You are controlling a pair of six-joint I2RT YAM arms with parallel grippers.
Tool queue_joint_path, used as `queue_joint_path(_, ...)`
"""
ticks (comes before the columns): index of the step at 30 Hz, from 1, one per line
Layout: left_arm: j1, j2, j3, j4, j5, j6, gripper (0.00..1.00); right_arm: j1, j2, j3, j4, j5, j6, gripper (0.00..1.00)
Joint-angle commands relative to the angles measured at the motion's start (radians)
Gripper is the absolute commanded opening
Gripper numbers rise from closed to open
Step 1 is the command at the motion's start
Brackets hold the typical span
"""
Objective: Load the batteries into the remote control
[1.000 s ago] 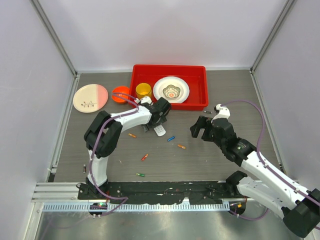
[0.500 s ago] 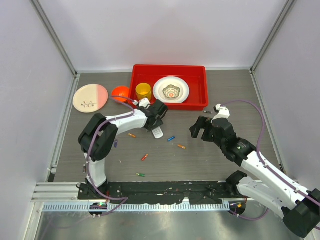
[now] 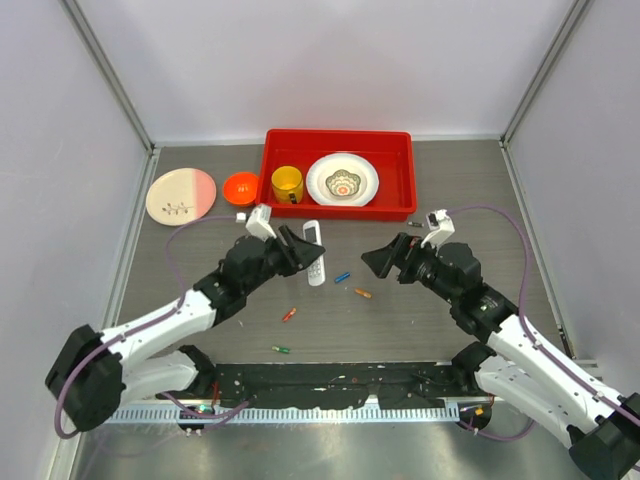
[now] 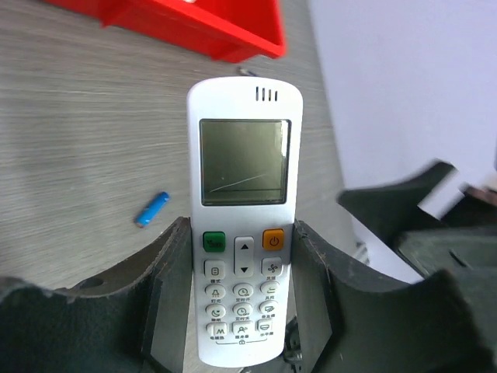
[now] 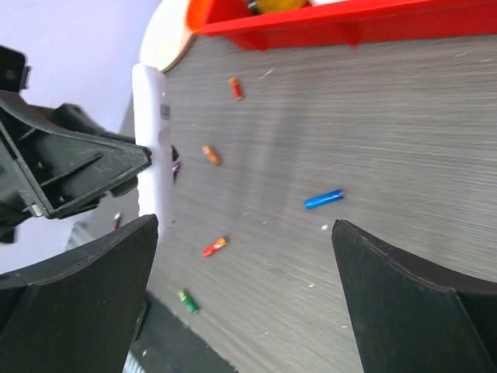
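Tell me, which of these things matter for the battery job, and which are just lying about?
Needed: remote control in the left gripper; blue battery, orange battery, red battery, green battery.
Just lying about: red tray, yellow cup, patterned plate, orange bowl, pink-and-cream plate.

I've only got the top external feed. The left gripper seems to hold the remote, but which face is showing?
Observer: In the left wrist view the remote control faces that camera with its screen and buttons. Its back cover is out of sight in that view.
Operator: How is it gripped?
Observer: The left gripper is shut on the remote's button end, one finger against each long edge.
Operator: Is my right gripper carrying anything?
Observer: No. In the right wrist view the right gripper is open, with nothing between its fingers.
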Motion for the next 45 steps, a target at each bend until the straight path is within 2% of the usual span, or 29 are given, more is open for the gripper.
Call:
queue_joint_path(1,0.008,-0.132,-0.176,0.479,0.173,0.047,0.0,-0.004,0.018,-0.027,0.242,-0.247,0.09,1.0)
queue_joint_path(3,0.022,-0.17,-0.192,0.5,0.237,0.041,0.0,-0.004,0.038,-0.028,0.296,-0.354,0.113,1.0)
queue_joint_path(5,0.035,-0.218,-0.234,0.601,0.269,0.021,0.0,-0.004,0.053,-0.062,0.372,-0.438,0.18,1.0)
queue_joint_path(7,0.046,-0.237,-0.296,0.745,0.273,-0.012,0.0,-0.004,0.059,-0.082,0.455,-0.468,0.213,0.99)
queue_joint_path(9,0.068,-0.235,-0.324,0.821,0.3,-0.066,0.0,-0.001,0.064,-0.099,0.5,-0.497,0.227,1.0)
queue_joint_path(18,0.089,0.008,-0.276,1.239,0.414,-0.298,0.0,0.006,0.094,-0.148,0.785,-0.552,0.322,1.0)
queue_joint_path(21,0.092,0.096,-0.239,1.353,0.467,-0.37,0.0,0.012,0.105,-0.13,0.81,-0.555,0.3,0.99)
queue_joint_path(23,0.092,0.125,-0.227,1.385,0.483,-0.408,0.0,0.023,0.128,-0.081,0.723,-0.561,0.257,1.0)
queue_joint_path(30,0.092,0.164,-0.181,1.385,0.496,-0.413,0.0,0.069,0.199,-0.021,0.65,-0.561,0.182,1.0)
queue_joint_path(36,0.092,0.168,-0.172,1.385,0.501,-0.419,0.0,0.088,0.257,-0.008,0.689,-0.56,0.193,0.96)
queue_joint_path(45,0.092,0.158,-0.17,1.385,0.512,-0.427,0.0,0.091,0.331,-0.038,0.9,-0.567,0.305,0.88)
